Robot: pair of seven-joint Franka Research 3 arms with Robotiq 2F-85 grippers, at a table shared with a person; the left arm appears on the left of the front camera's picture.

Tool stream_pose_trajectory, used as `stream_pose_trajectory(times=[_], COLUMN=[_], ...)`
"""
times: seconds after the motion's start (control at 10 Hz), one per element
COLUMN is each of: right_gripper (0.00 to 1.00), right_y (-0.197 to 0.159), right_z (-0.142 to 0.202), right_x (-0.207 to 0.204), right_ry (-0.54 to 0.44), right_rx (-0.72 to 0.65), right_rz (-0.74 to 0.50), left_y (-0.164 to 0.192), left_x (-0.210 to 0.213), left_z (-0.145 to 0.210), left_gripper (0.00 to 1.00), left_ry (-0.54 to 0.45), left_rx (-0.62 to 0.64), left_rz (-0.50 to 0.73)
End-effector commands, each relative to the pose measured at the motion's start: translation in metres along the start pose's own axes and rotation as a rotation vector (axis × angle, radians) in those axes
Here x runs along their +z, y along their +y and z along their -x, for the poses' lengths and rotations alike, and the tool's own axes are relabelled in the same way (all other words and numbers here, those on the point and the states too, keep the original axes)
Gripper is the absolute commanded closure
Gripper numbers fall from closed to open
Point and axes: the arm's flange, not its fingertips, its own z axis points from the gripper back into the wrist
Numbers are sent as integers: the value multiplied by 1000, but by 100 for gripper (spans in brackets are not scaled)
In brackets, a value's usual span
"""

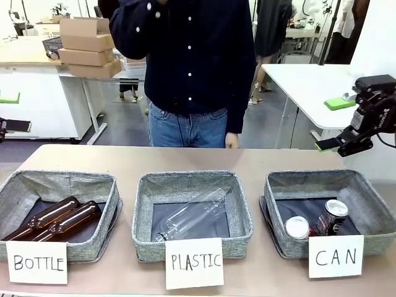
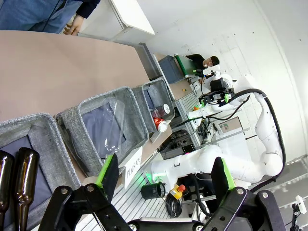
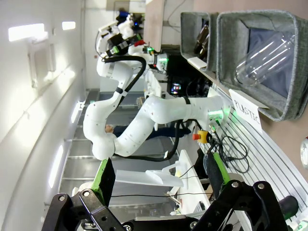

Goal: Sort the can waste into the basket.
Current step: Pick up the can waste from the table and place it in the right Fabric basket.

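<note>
Baskets: grey woven cloth, rough, matt; dark smooth lining. CAN basket [image 1: 369,213] holds two metal cans: red can [image 1: 297,228] with shiny silver top, black can [image 1: 332,217] glossy, silver top. Clear bottle [image 1: 195,216]: glossy see-through plastic. Brown bottles [image 1: 54,219]: shiny glass. Cards [image 1: 336,256]: white matt paper, hand-inked. Worktop [image 1: 185,158]: smooth matt tan. Right pincer [image 1: 339,143]: matt black, green pads. Arms: glossy white plastic.
</note>
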Motion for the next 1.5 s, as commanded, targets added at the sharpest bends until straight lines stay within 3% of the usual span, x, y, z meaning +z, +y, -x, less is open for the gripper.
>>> stream_pose_trajectory(times=[0.0,1.4], right_gripper=[0,0], right_y=[1,1], right_z=[-2,-2], right_x=[4,4], right_ry=[12,12], right_rx=[17,17], right_rz=[6,6], left_y=[-1,-1], left_x=[-3,-3], left_z=[2,2], left_gripper=[0,0], left_ry=[-11,-11], left_rx=[-3,-3], left_rz=[1,1])
